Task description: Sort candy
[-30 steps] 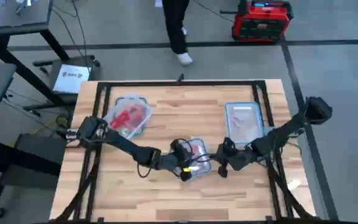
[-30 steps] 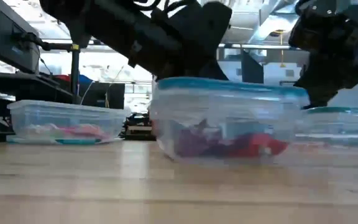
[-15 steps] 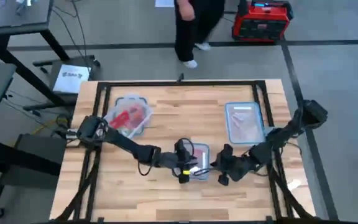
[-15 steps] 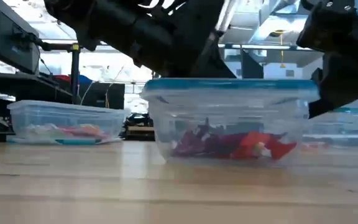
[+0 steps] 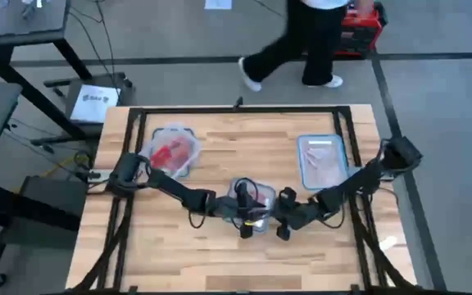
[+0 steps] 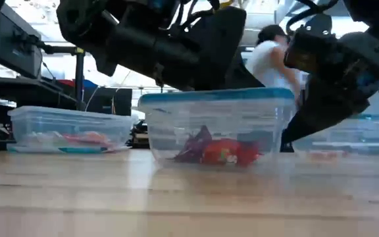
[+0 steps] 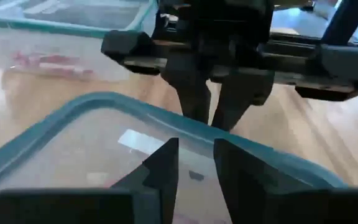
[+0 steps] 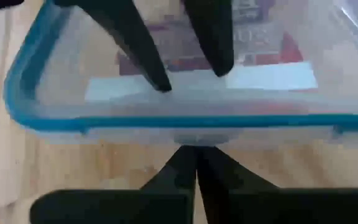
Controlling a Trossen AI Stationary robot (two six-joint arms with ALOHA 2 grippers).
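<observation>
We see red and purple candy [image 6: 219,150] in a clear tub [image 6: 216,125] with a blue-green rim, on a light brown wood table [image 5: 220,139] with black arms [image 5: 179,194] over it.

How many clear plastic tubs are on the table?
3: one tub at the far left holding red candy, one at the far right, and one in the middle between both grippers.

Left hand [image 5: 250,215] parted, right hand [image 5: 280,215] closed
</observation>
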